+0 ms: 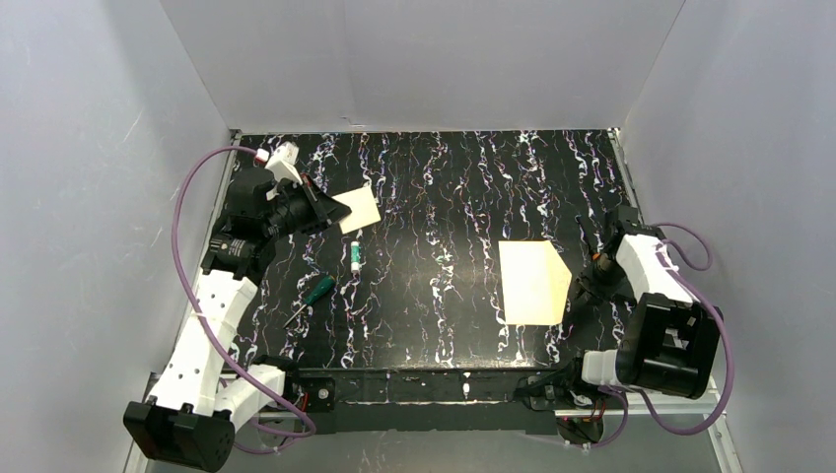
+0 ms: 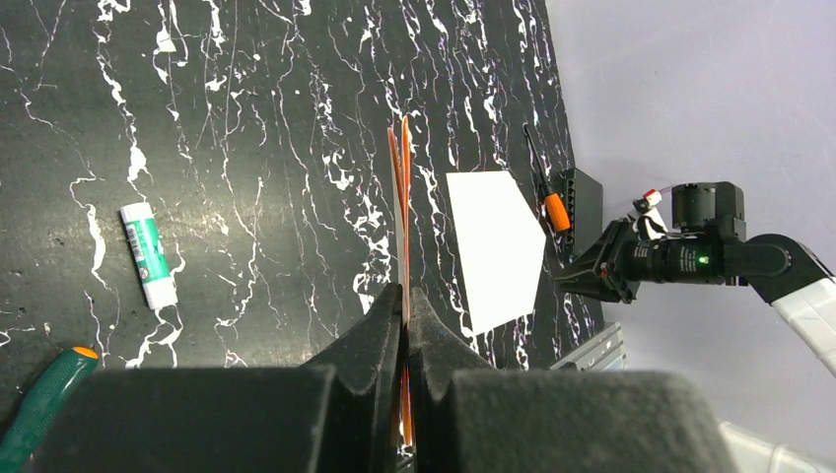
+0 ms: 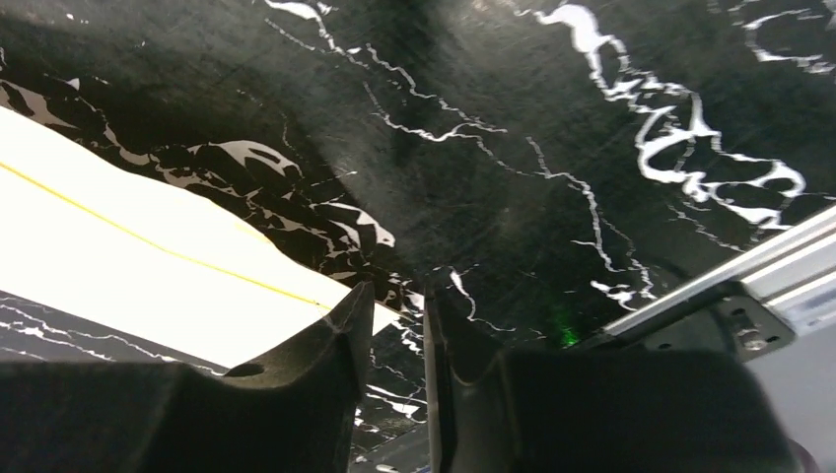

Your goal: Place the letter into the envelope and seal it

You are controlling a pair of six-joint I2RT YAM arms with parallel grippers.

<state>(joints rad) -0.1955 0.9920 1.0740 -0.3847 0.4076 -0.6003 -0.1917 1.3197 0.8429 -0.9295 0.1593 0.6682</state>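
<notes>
The letter (image 1: 357, 208) is a tan sheet held off the table at the far left. My left gripper (image 1: 330, 210) is shut on its edge. In the left wrist view the letter (image 2: 403, 192) shows edge-on, running out from between the closed fingers of the gripper (image 2: 406, 296). The white envelope (image 1: 532, 282) lies flat at the right, its pointed flap open toward the right; it also shows in the left wrist view (image 2: 493, 246). My right gripper (image 1: 590, 277) sits low at the flap's tip, jaws a narrow gap apart and empty (image 3: 399, 296). The envelope's corner (image 3: 148, 266) lies beside its left finger.
A green-and-white glue stick (image 1: 355, 257) and a green-handled screwdriver (image 1: 311, 299) lie on the black marbled table left of centre. A small orange-handled screwdriver (image 2: 557, 210) lies by the right arm. White walls close in three sides.
</notes>
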